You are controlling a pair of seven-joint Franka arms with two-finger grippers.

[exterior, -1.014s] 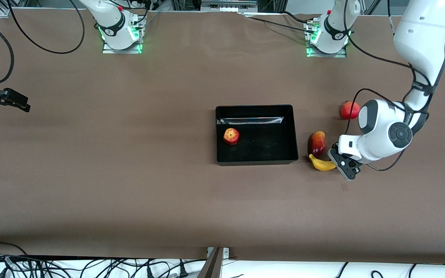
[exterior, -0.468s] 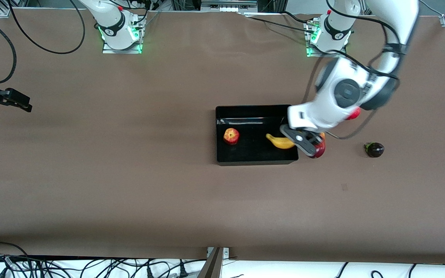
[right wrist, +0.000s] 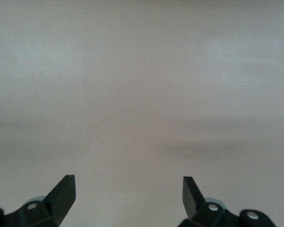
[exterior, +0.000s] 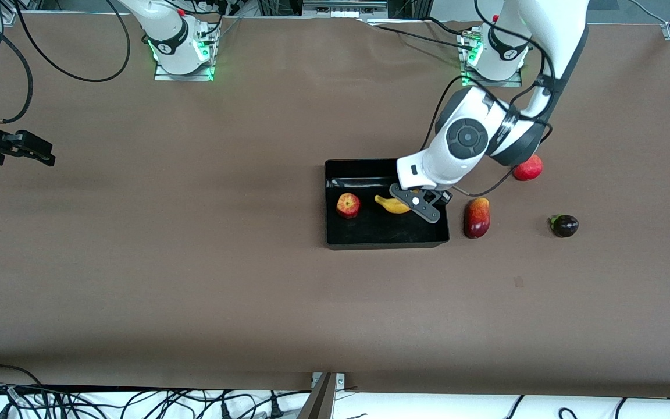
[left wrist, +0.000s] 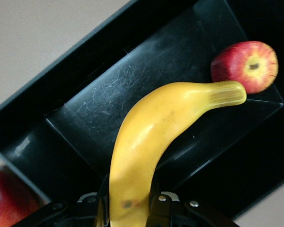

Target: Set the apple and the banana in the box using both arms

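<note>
Already the apple [exterior: 348, 205] lies in the box [exterior: 387, 240], mid-tabletop. Our left claw [exterior: 413, 203] hangs over the box, clamped on the banana [exterior: 392, 205], not yet released. Our right claw [exterior: 37, 155] waits spread wide at the tabletop's edge.

My left gripper [exterior: 415, 203] hides the banana's [exterior: 392, 205] end, and the pomegranate [exterior: 528, 168] sits just beside my arm.

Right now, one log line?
left gripper: holds banana over box | apple: in box | right gripper: open, waiting
</note>
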